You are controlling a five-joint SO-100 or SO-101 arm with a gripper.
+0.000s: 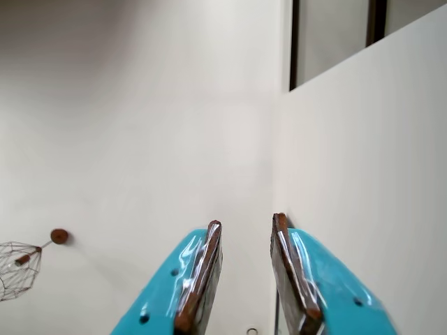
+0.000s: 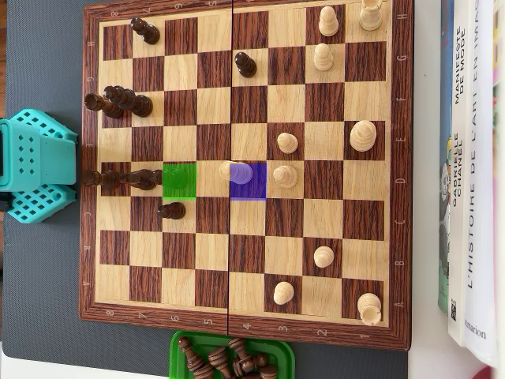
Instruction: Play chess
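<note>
Gripper: in the wrist view the gripper point(image 1: 246, 227) points up at a pale wall and ceiling, its two teal fingers point(image 1: 192, 272) spread with a clear gap between them, and there's nothing in that gap.

Arm: from overhead, only the teal base point(image 2: 35, 166) shows, parked just off the left edge of the chessboard point(image 2: 245, 332); the gripper itself isn't visible in that view.

Task's thing: a light pawn point(image 2: 237, 171) stands on the square tinted purple point(image 2: 254, 188), about mid-board. Two squares nearer the arm along the same row is a square tinted green point(image 2: 179, 180), and it's empty.

The key relation: the light pawn lies straight out from the arm's base, across the board and well apart from the raised gripper; the green square sits between the base and the pawn, on the same line. So my read is a reach forward and down, then a pull back toward the base.

Long axis: the pawn stands upright, so the gripper would want to come down over its head.

Neighbours: another light pawn point(image 2: 285, 175) stands one square beyond, and a dark piece point(image 2: 126, 179) stands just base-side of the green square. I'd call it tight at both ends.

Captured pieces: dark pieces are heaped in a green tray point(image 2: 280, 351) at the board's lower edge.

Counter: a dark mat point(image 2: 39, 284) under the board, books point(image 2: 472, 158) along the far side.

Progress: no move in hand yet, I judge.
</note>
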